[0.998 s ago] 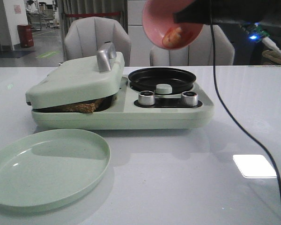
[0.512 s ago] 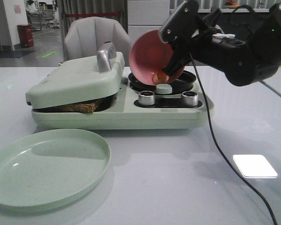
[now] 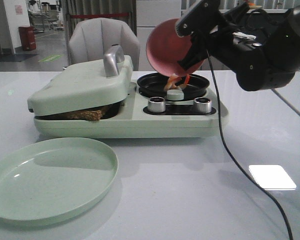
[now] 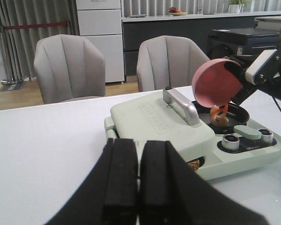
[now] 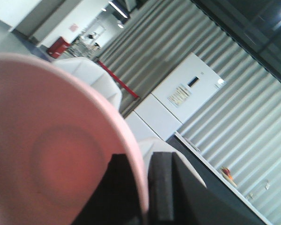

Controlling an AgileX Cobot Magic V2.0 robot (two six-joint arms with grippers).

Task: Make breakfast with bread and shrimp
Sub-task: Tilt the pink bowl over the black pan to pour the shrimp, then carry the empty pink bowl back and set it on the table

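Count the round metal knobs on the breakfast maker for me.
2. One knob sits left of the pale green switch, the other knob right of it, both in front of the black pan. None looks hidden.

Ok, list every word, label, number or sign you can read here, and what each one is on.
None can be read.
Embossed marking on the breakfast maker's lid: too faint to read.
Label on the white cabinet: blurred.
Dark panel above that label: no readable characters.
Sign on the far wall: too small.
Pink sign on the far wall: too small.
The knobs show no readable markings.
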